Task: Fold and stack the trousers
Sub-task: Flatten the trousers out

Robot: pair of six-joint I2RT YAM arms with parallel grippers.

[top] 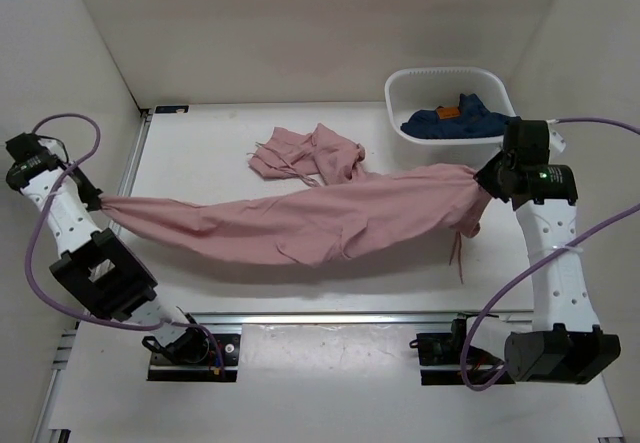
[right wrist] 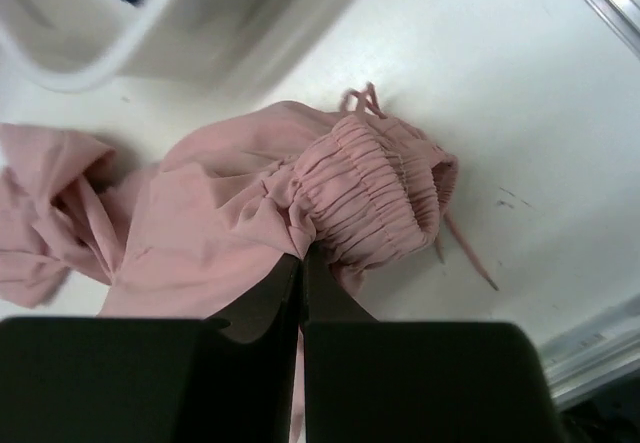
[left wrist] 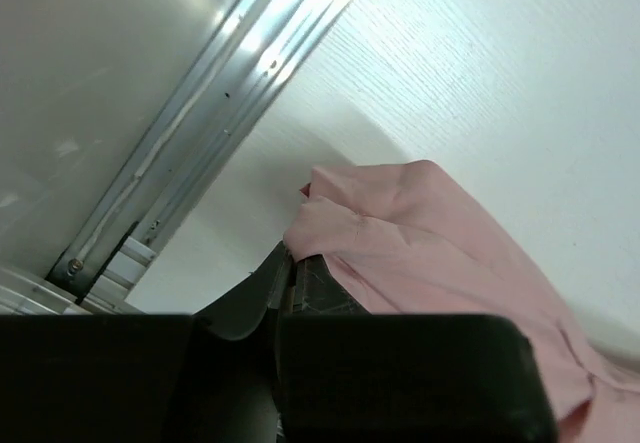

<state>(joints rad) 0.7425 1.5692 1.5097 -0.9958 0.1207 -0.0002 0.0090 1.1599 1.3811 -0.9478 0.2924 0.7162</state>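
Observation:
The dusty-pink trousers (top: 300, 225) hang stretched between my two grippers across the middle of the table. One leg lies crumpled behind (top: 310, 153). My left gripper (top: 100, 201) is shut on a leg end at the far left; the cloth shows at its fingertips in the left wrist view (left wrist: 400, 233). My right gripper (top: 483, 183) is shut on the gathered elastic waistband (right wrist: 375, 198) at the right. A drawstring (top: 460, 253) dangles below the waist.
A white tub (top: 452, 88) at the back right holds a dark navy-blue garment with an orange tag (top: 455, 121), just behind my right wrist. A metal rail (left wrist: 190, 153) runs along the left table edge. White walls enclose the table.

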